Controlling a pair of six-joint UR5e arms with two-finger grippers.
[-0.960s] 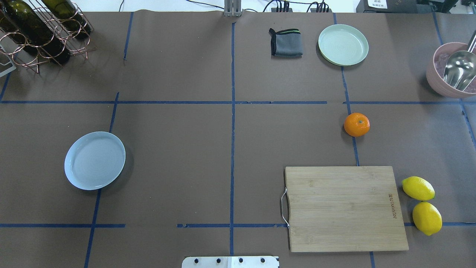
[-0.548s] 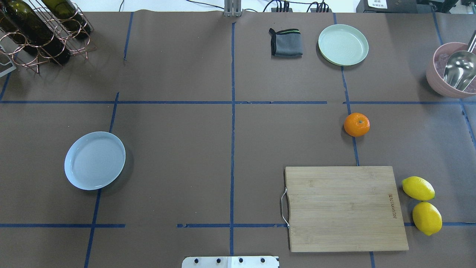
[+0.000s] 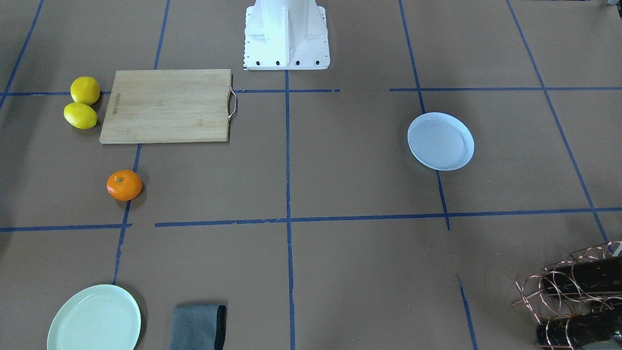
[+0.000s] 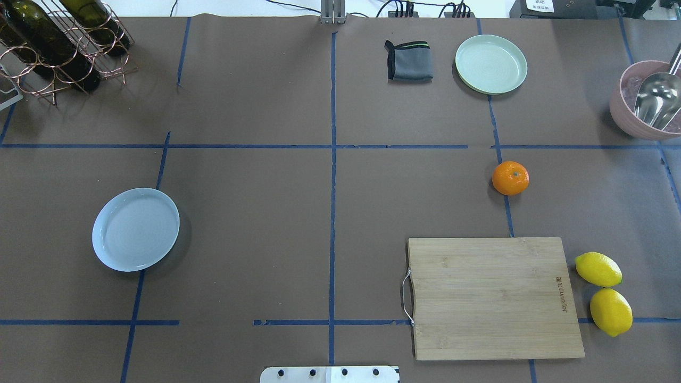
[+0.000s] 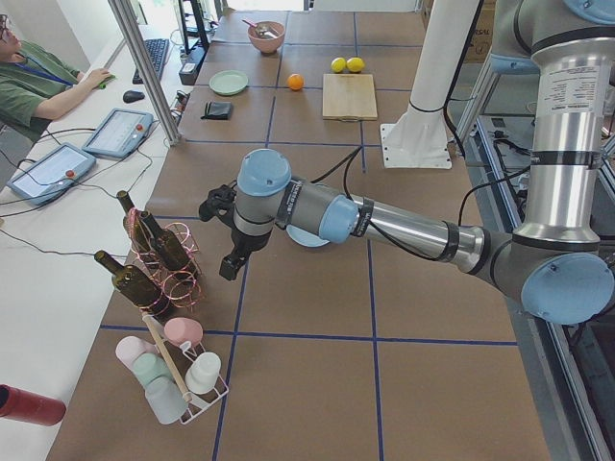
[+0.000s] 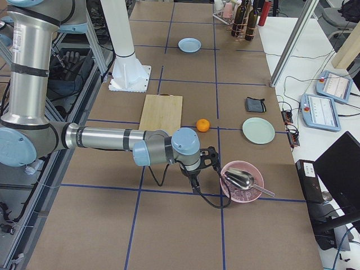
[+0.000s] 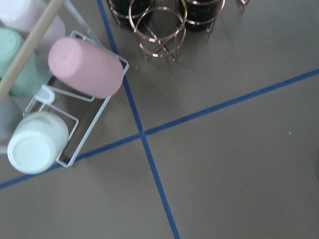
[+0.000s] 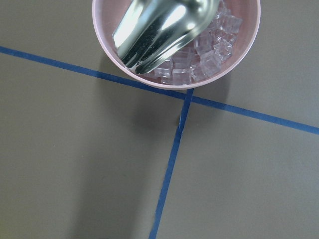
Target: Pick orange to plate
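Note:
The orange sits on the brown table cover on the right half, just beyond the cutting board; it also shows in the front view. The pale bluish-white plate lies empty on the left half. Neither gripper appears in the overhead or front views. In the exterior left view my left gripper hangs over the table beside the bottle rack, close to the plate. In the exterior right view my right gripper hovers next to the pink bowl, a short way from the orange. I cannot tell whether either is open or shut.
A wooden cutting board lies at the near right with two lemons beside it. A mint-green plate and a folded grey cloth are at the back. A pink bowl holds ice and a scoop. A copper bottle rack stands far left.

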